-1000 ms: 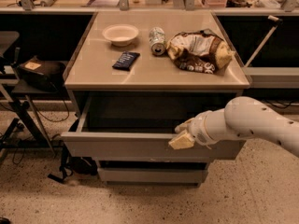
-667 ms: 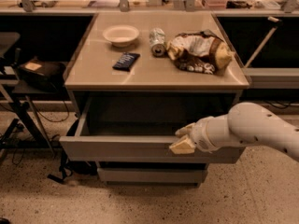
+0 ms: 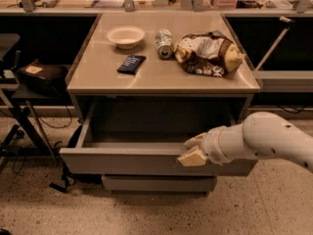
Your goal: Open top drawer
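Drawer, flat grey front, open, shallow inside; blocky beige tool clamps its top edge, rt side.

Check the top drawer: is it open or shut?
Open: the top drawer juts out from under the tabletop, interior exposed; the pincer sits at its front's upper edge.

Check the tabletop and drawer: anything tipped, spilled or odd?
The can lies on its side beside the bowl, and the chip bag is crumpled; nothing spilled. The top drawer sits pulled out, the gripper at its front edge.
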